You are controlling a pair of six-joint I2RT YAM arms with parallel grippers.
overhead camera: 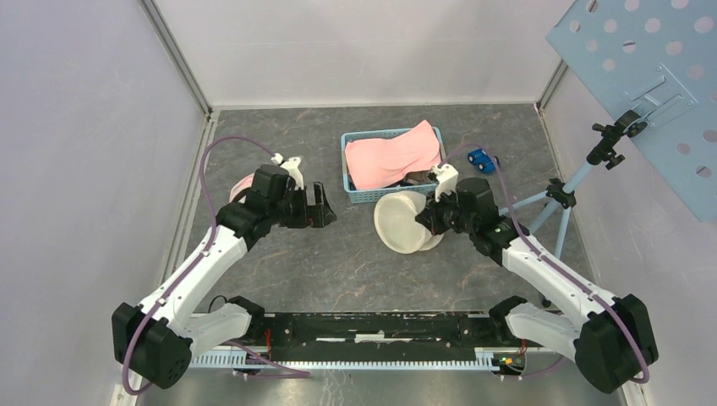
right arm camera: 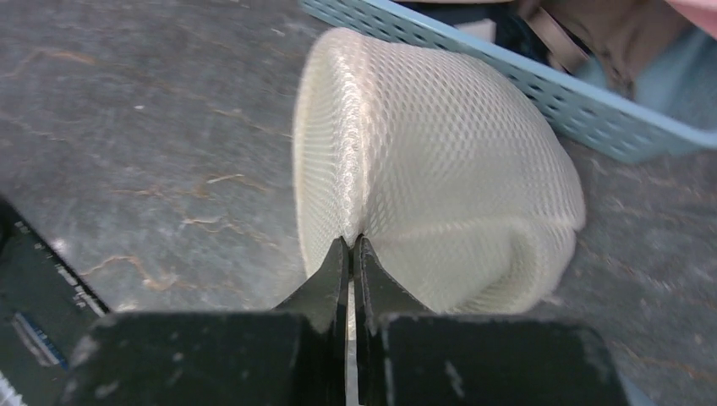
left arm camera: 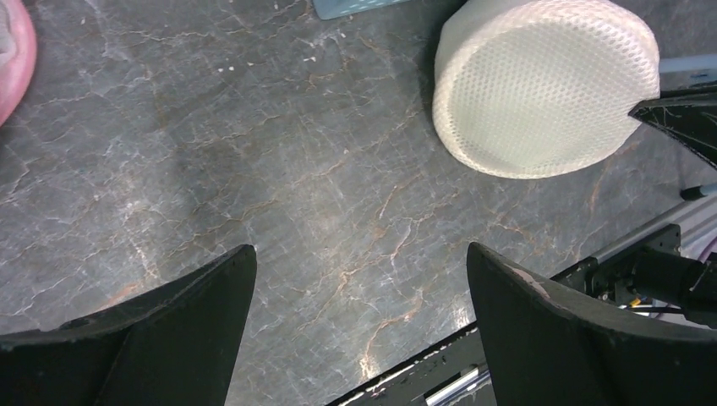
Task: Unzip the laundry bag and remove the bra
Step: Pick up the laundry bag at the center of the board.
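The laundry bag (overhead camera: 406,222) is a round cream mesh drum, tipped on its side near the table's middle. It also shows in the left wrist view (left arm camera: 541,85) and the right wrist view (right arm camera: 431,169). My right gripper (right arm camera: 352,241) is shut on a pinch of the bag's mesh at its rim; it shows in the top view (overhead camera: 429,218) at the bag's right side. My left gripper (overhead camera: 320,205) is open and empty, to the left of the bag, apart from it; it also shows in its own view (left arm camera: 362,258). The bag's zipper is not visible. A pink rounded thing (overhead camera: 243,183), perhaps the bra, lies behind the left arm.
A light blue basket (overhead camera: 359,191) stands behind the bag with a pink cloth (overhead camera: 393,155) draped over it. A small blue toy (overhead camera: 482,160) lies at its right. A tripod (overhead camera: 554,196) stands at the right. The arms' base rail (overhead camera: 372,334) runs along the near edge.
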